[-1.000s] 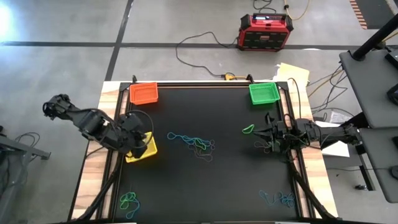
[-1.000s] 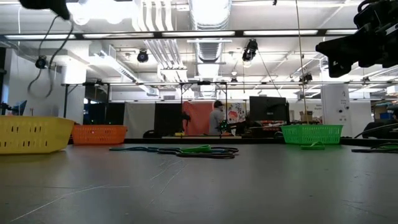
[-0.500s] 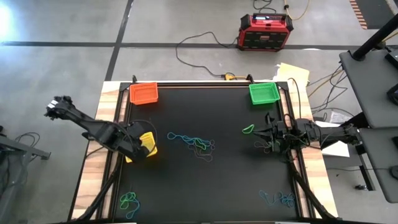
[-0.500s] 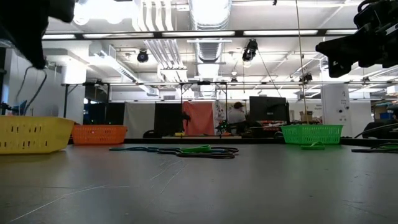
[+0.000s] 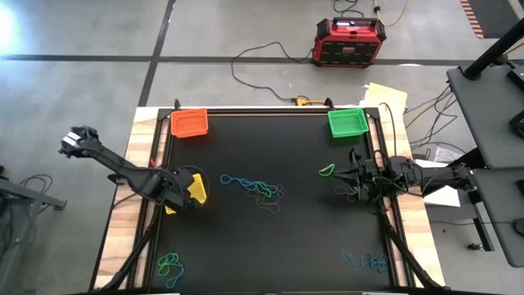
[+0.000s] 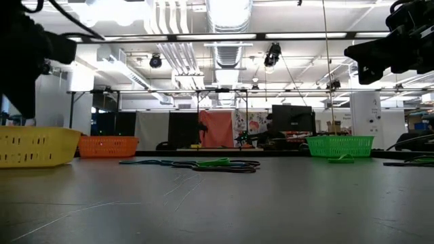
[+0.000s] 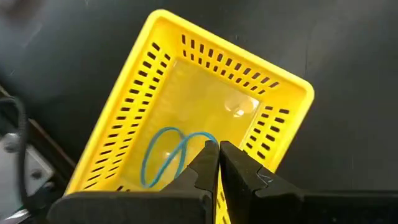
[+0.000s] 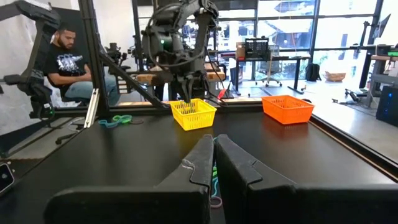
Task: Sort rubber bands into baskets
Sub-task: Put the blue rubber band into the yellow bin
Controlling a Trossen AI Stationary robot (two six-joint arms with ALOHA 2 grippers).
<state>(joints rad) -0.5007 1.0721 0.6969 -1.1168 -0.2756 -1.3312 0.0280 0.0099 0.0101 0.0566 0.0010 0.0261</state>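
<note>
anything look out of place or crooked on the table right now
The yellow basket sits askew at the table's left edge, turned at an angle, while the orange basket and green basket sit square in the far corners. It holds one blue rubber band. Nothing looks spilled or damaged.

Overhead and low views, both over table (image 5: 295, 238)
</note>
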